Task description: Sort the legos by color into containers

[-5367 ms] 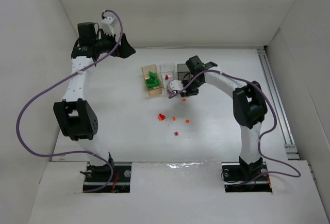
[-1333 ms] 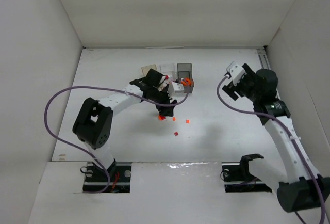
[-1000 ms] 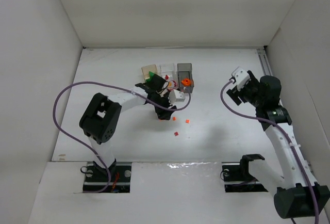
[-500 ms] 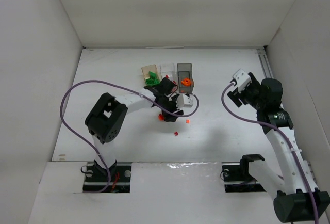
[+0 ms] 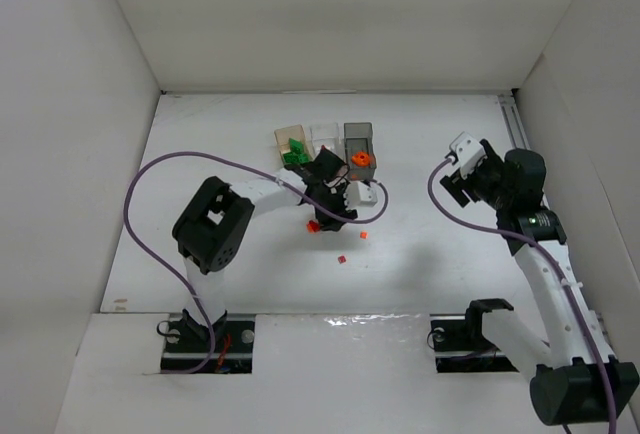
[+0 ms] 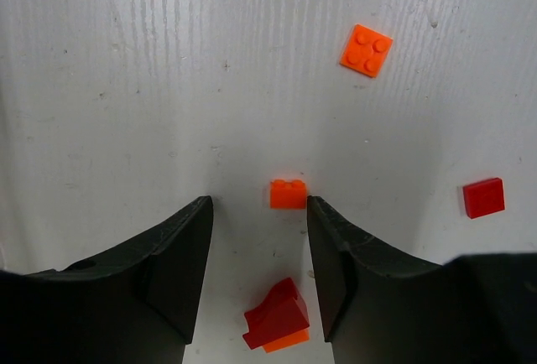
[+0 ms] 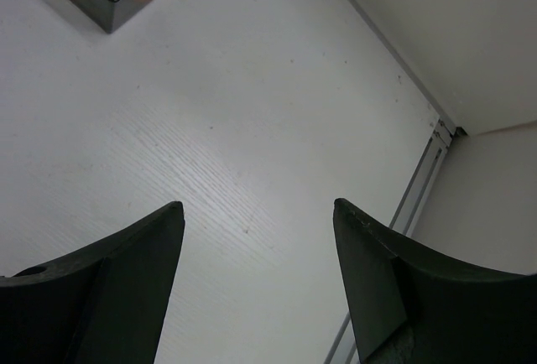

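Observation:
My left gripper [image 6: 258,205] is open and low over the table, its fingers either side of a small orange brick, with a gap on the left. A red lego that lies on an orange piece sits just behind the fingertips. Farther off lie an orange square plate [image 6: 366,49] and a red plate [image 6: 484,197]. From above, the left gripper [image 5: 326,214] is in front of the tan container [image 5: 287,137] with green legos [image 5: 293,156], the clear container [image 5: 323,134] and the grey container [image 5: 357,134] with an orange lego [image 5: 360,158]. My right gripper [image 7: 256,209] is open and empty.
The right arm [image 5: 520,189] is raised at the right side, near a metal rail [image 5: 535,199] along the table edge. White walls close in the left, back and right. The left arm's purple cable [image 5: 150,179] loops over the table's left half.
The left gripper has come forward from the containers and settled over the small orange brick, and its jaws have narrowed by about half. The right arm has risen and moved away from the containers to the right side.

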`<state>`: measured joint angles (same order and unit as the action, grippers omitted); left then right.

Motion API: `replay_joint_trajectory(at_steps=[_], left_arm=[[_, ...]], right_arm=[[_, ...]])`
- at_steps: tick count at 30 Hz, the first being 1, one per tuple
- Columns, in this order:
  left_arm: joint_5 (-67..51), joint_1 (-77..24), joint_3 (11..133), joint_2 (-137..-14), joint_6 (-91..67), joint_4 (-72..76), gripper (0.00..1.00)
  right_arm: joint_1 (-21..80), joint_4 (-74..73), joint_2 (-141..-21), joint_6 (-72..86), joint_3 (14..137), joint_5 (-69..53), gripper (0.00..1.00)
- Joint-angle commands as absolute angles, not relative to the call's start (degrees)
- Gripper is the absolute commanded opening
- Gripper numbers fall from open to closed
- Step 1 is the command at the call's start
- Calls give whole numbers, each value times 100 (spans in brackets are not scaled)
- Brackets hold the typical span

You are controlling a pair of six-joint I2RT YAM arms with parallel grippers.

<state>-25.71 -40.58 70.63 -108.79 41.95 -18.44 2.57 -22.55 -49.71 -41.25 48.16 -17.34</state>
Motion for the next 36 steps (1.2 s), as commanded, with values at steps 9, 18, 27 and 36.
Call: replay_joint_trajectory(at_steps=[9, 18, 27, 36], left_arm=[[-2487, -4263, 6987, -10784, 4210, -2013, 47], [-2312, -4315, 7119, -11030, 4210, -2145, 41], [-2145, -4315, 7014, -11083, 4157, -2197, 10], [-2865, -4053, 7653, -10099, 4210, -2864, 7]], right_arm=[[202, -2074, -5045, -4236, 5036, -1863, 77], [202, -2074, -5098, -4236, 5036, -1863, 77], [202, -2074, -5212, -4289, 5036, -1863, 77], [202, -2004, -5379, -4289, 5036, -2144, 77]])
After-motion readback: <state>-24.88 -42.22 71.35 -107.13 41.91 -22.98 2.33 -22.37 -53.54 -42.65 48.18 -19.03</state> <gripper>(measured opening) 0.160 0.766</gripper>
